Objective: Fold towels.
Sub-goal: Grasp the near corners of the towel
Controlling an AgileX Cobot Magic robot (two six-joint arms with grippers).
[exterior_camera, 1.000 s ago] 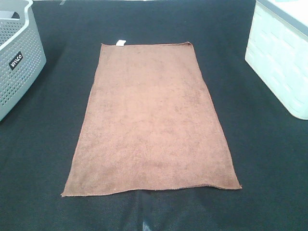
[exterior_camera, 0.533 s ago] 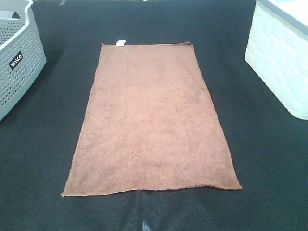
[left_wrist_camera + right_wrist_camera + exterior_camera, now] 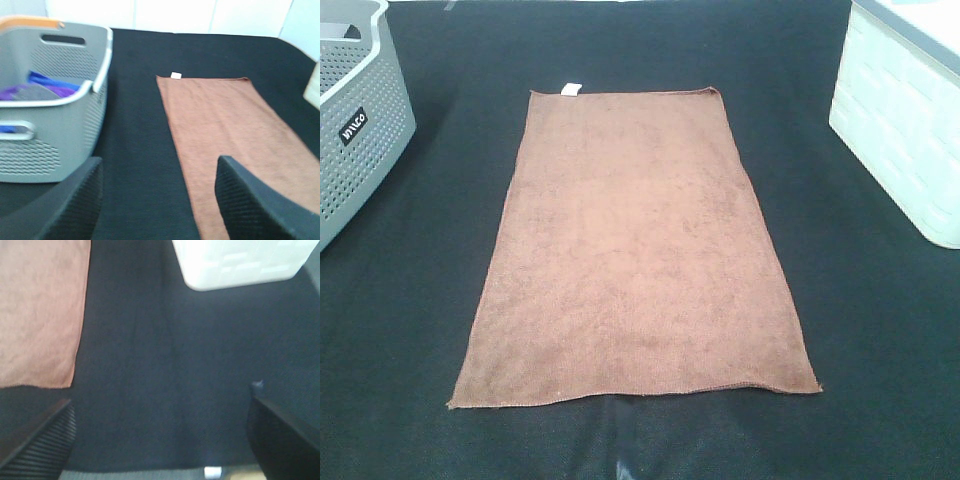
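Note:
One reddish-brown towel (image 3: 635, 250) lies spread flat on the black table, its long side running from near to far, with a small white tag (image 3: 570, 89) on its far short edge. Neither gripper appears in the exterior high view. The left wrist view shows the towel (image 3: 235, 135) and its tag (image 3: 175, 75), with my left gripper (image 3: 157, 200) open above the table near the towel's left edge. My right gripper (image 3: 162, 435) is open over bare black cloth, the towel's (image 3: 40, 310) near right corner off to one side. Both grippers hold nothing.
A grey perforated basket (image 3: 355, 120) stands at the far left; it (image 3: 50, 105) holds purple and blue cloth. A white basket (image 3: 905, 120) stands at the far right, also visible as a white basket (image 3: 240, 262) in the right wrist view.

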